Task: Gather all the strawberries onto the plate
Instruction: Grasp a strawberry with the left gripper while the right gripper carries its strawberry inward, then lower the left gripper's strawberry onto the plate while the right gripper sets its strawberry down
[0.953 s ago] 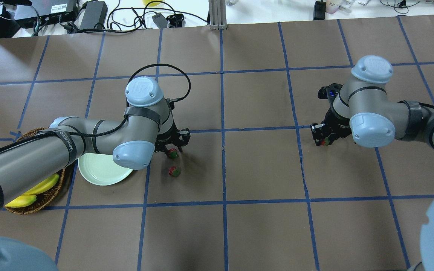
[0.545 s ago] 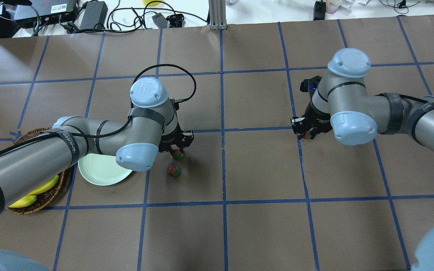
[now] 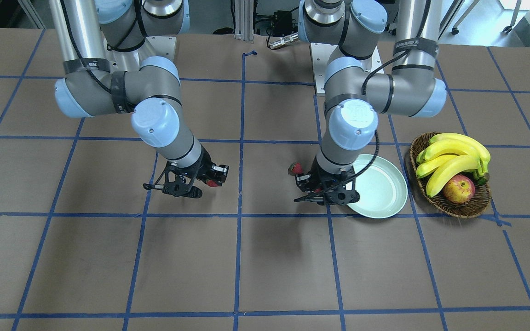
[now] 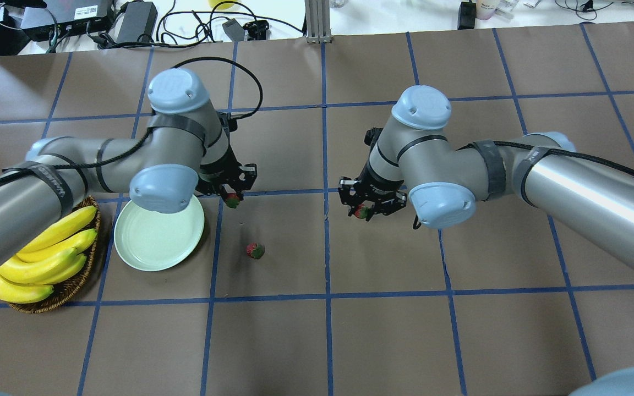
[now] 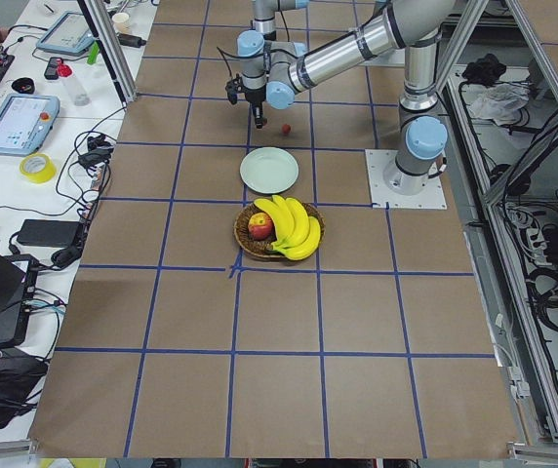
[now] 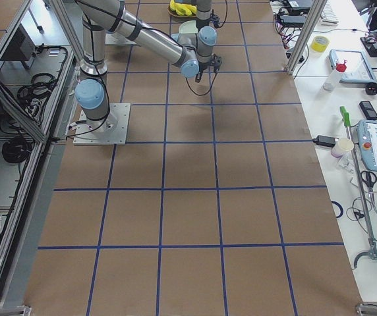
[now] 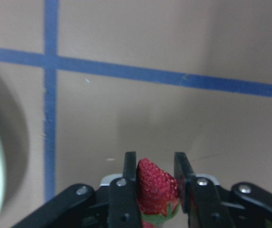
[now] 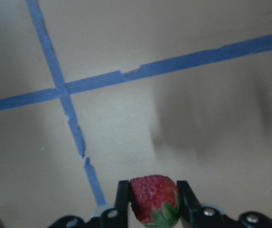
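One strawberry [image 7: 156,187] is clamped in the closed left gripper [image 4: 233,196], lifted just beside the far right edge of the plate [image 4: 152,254], which holds no fruit. A second strawberry [image 4: 360,211] is pinched in the right gripper [image 8: 153,186], well apart to the right. The third strawberry [image 4: 255,251] lies on the table [image 4: 383,330] near the plate. The step in hand is the carrying. Next, I judge, the left gripper must come over the plate and release low. A basket [image 4: 69,287] with bananas [image 4: 42,258] and an apple [image 3: 458,188] stands left of the plate. Nothing seems to block the way.

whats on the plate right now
Nothing shows on the plate; its exposed surface is bare. The left arm hides part of its rim.
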Action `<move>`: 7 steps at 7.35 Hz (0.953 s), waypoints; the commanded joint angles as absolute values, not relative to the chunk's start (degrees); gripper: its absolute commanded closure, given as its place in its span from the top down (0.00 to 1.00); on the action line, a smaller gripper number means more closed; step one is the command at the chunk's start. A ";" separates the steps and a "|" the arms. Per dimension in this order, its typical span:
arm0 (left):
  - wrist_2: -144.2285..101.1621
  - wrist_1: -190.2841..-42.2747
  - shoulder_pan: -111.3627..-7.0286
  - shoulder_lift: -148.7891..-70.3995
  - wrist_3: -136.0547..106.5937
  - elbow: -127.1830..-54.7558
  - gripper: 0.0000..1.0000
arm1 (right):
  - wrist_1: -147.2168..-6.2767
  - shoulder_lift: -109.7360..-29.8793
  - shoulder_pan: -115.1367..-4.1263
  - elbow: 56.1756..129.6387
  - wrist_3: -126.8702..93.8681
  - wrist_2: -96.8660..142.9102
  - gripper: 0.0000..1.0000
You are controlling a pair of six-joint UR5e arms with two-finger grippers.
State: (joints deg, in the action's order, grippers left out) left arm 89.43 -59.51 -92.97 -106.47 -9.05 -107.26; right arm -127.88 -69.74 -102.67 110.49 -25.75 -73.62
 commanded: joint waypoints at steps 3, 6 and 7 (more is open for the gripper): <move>89.73 -63.90 -78.44 -105.38 9.97 -106.87 0.00 | -128.50 -62.16 -112.23 102.67 -35.95 -70.49 0.34; 90.09 -56.37 -74.97 -107.04 17.56 -113.11 0.00 | -128.23 -62.84 -112.32 101.60 -35.42 -71.45 1.00; 90.17 -56.25 -74.97 -107.14 19.23 -113.29 0.00 | -127.45 -65.37 -112.24 101.43 -33.77 -72.59 1.00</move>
State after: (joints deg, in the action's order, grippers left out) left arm 90.12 -57.73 -75.19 -106.72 16.93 -112.44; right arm -128.11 -63.28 -112.27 101.74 -35.14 -71.57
